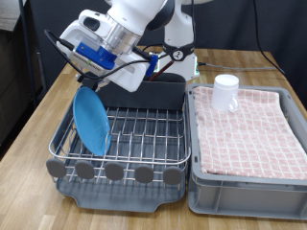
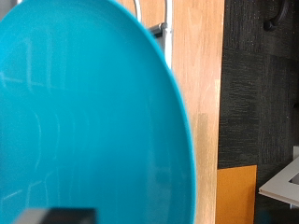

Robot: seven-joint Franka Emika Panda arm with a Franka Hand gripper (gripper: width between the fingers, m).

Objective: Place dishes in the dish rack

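- The blue plate (image 1: 92, 120) stands on edge at the exterior view's left end of the dish rack (image 1: 144, 144), directly under the gripper (image 1: 86, 79), its lower rim down among the silver wires.
- The gripper sits at the plate's top edge, tilted over it; the wrist view is almost filled by the plate's blue face (image 2: 84, 121), and it is opening to let go of the rim, though the fingertips themselves are hidden.
- The step in hand looks like seating the plate upright; letting go calls for the rim to be properly caught between the wires, or it may tip over.
- Beyond the gripper, toward the exterior view's right, the white cup (image 1: 225, 93) stands on the pink checked cloth in the grey tub (image 1: 249, 182), well apart from the rack and not yet moved.
- What looks like the wooden spoon's handle sticks up from the dark grey holder at the back of the rack.
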